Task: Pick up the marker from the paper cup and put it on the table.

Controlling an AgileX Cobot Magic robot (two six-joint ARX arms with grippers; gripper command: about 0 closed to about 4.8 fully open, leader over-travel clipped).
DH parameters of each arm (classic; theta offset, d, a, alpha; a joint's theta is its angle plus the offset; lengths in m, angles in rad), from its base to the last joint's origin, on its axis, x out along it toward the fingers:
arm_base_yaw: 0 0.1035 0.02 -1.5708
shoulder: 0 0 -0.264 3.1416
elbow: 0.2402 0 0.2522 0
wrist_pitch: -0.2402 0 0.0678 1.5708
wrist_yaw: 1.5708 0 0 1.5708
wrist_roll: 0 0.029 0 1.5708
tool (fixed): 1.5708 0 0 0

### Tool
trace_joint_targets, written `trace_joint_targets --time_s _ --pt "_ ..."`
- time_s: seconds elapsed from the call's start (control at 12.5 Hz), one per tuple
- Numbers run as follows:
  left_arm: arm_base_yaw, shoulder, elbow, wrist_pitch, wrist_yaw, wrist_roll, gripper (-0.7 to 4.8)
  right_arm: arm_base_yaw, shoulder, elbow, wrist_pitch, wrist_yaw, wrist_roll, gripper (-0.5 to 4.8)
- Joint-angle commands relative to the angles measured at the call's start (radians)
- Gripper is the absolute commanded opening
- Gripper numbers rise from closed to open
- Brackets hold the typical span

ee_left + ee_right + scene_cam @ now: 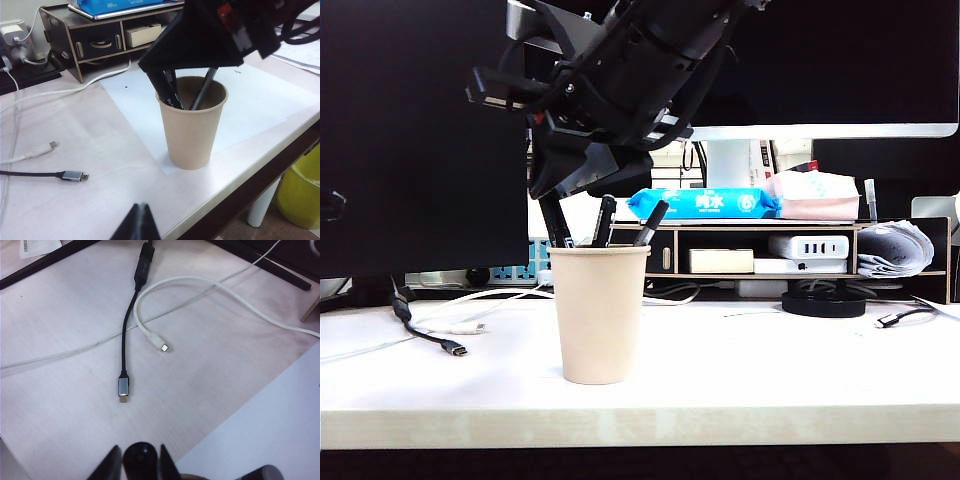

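Marker point(140, 460): in the paper cup point(599, 312); we see the right gripper point(140, 466) straddling it, jaws not closed.
Left gripper point(136, 225): we find it idle, opening unclear.
Remaining: grip, lift, lay on table point(770, 360).

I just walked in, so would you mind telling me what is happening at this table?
The right hand is down over the paper cup, its fingers either side of the marker standing in it. It has not lifted it yet. Two other pens lean in the cup. The left hand hangs to the side, holding nothing.

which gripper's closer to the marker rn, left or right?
Right. The right gripper is at the paper cup, jaws straddling the marker. The left gripper sits well back from the cup, away from it.
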Motion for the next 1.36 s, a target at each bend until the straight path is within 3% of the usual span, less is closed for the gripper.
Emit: trace_joint_targets --time_s 0.08,0.32,1.36 --pt "-0.001 0.000 -0.001 -0.014 -0.001 0.004 -0.04 0.000 -0.003 0.003 0.017 0.027 0.003 1.01" --pt "-0.001 0.000 -0.001 -0.014 0.000 0.004 -0.04 -0.004 -0.003 0.003 0.018 0.027 0.003 0.43" --pt "-0.001 0.000 -0.001 -0.013 -0.001 0.004 -0.04 -0.001 -0.064 0.006 0.025 0.031 0.003 0.43"
